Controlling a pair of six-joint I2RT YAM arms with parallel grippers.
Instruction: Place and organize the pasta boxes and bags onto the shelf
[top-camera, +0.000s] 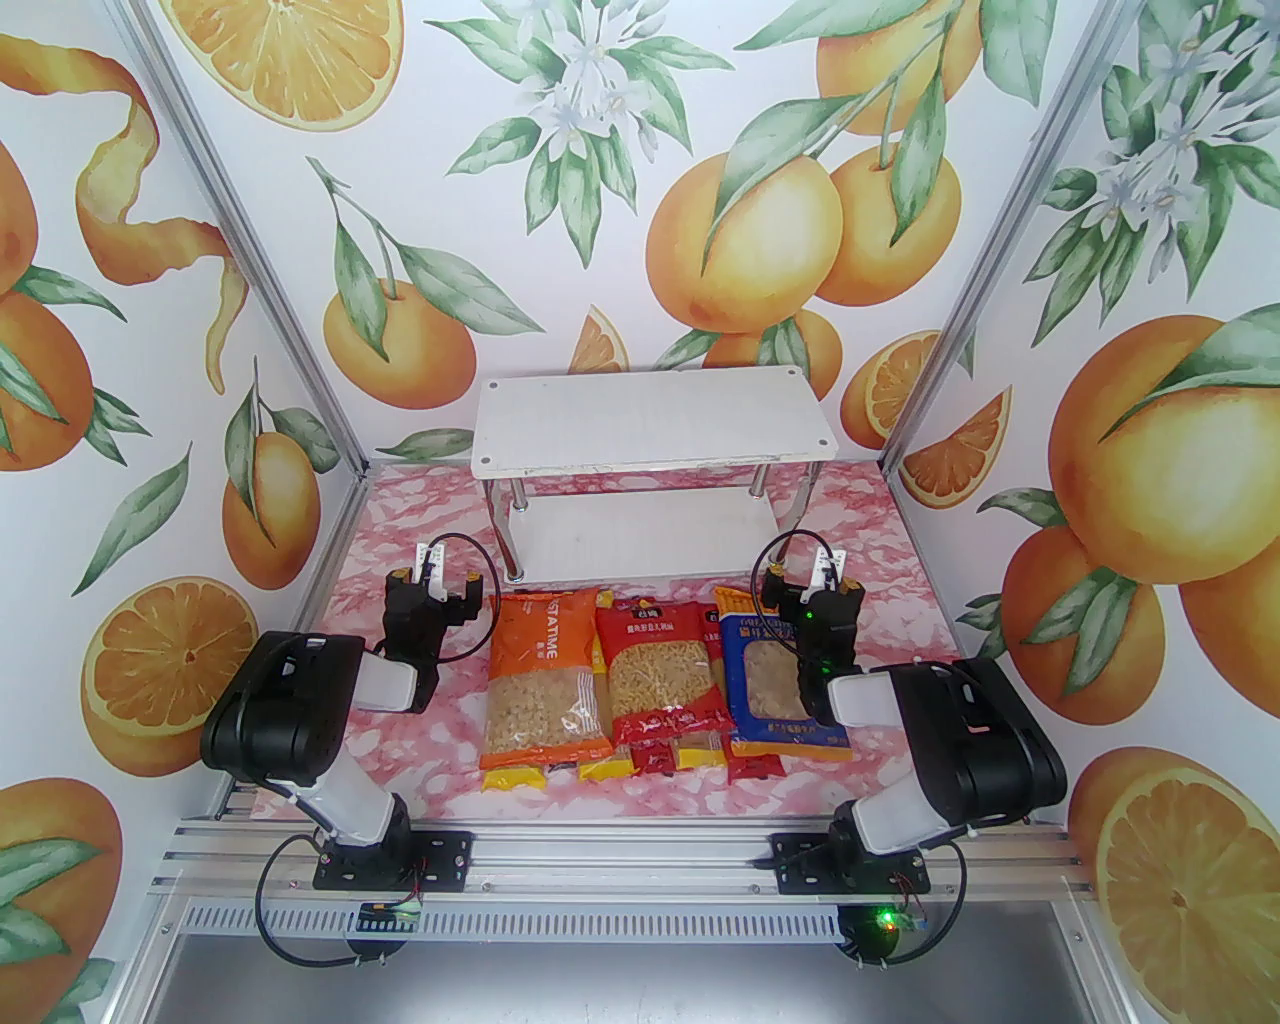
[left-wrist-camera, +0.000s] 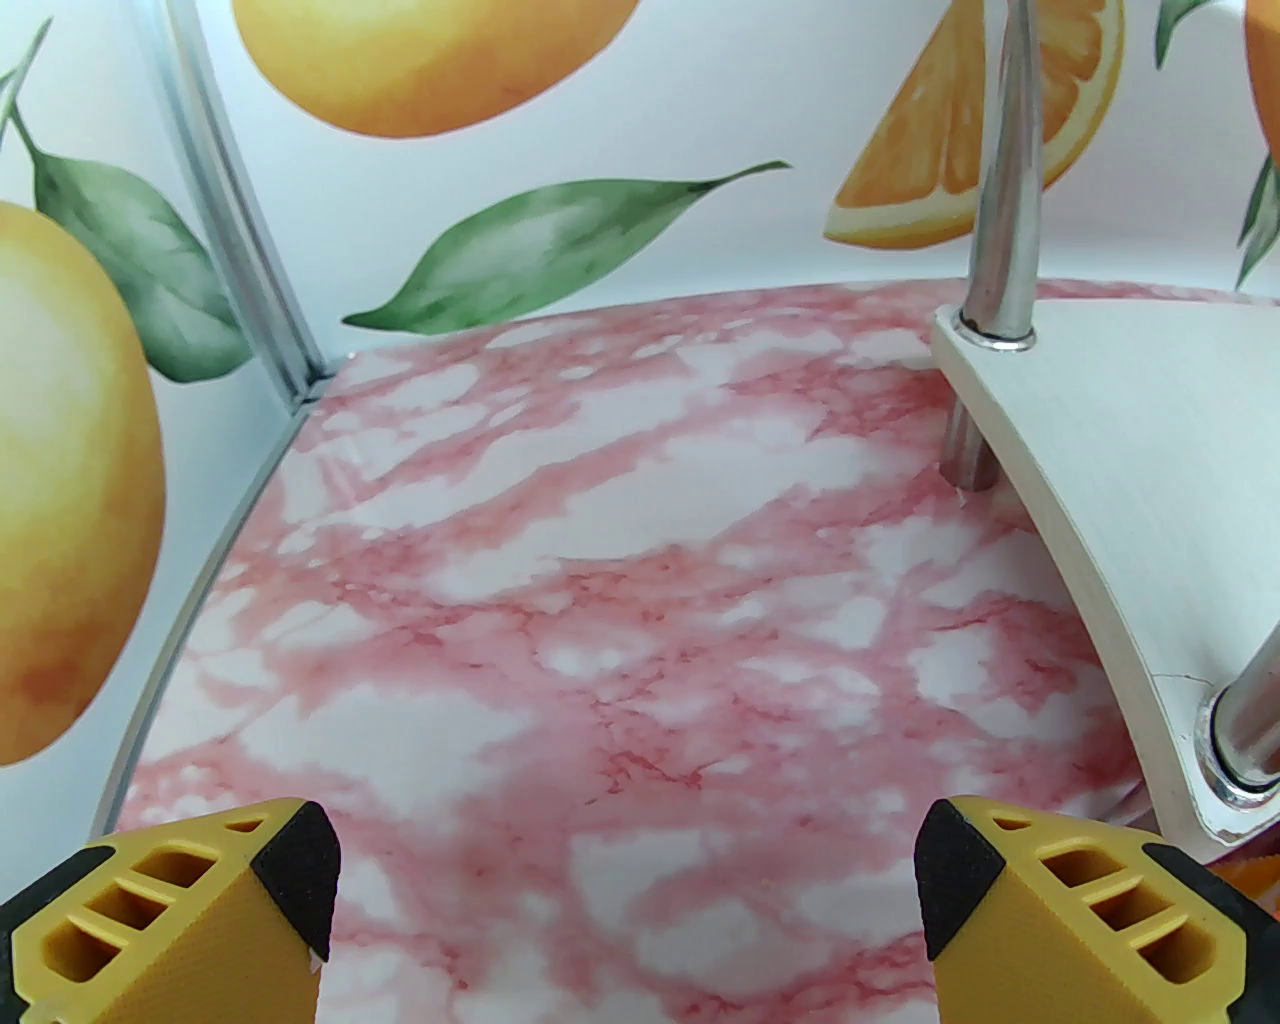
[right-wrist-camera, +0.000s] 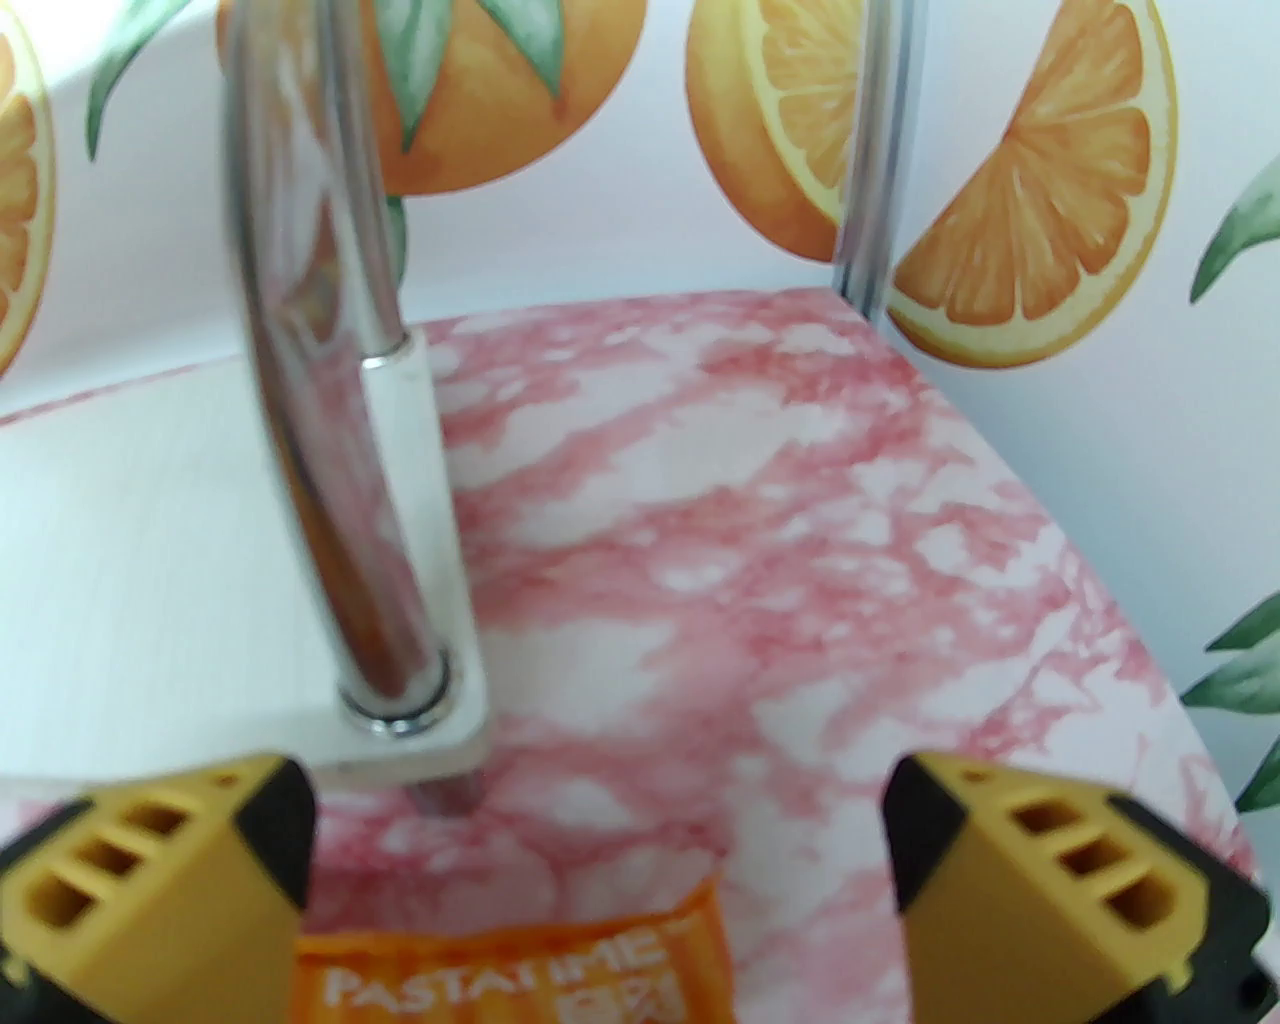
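Orange bag (top-camera: 545, 680) showed "STATIME" down its side, and an orange pack edge (right-wrist-camera: 500, 970) by the right gripper (right-wrist-camera: 600, 850) read "PASTATIME". Print on the red bag (top-camera: 662, 670) and blue bag (top-camera: 770, 680) was maybe Chinese, too small to read. The bags lay over spaghetti packs (top-camera: 605, 768) in front of the shelf (top-camera: 645, 430). Both arms sat folded low, pointing at the shelf. The left gripper (left-wrist-camera: 625, 880) and the right one both had jaws wide apart, empty.

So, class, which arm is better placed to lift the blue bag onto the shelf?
Right, probably. The right fingers, open, hover at the far end of the blue bag, near the shelf; the left fingers, also open, have the orange bag and red bag in between.
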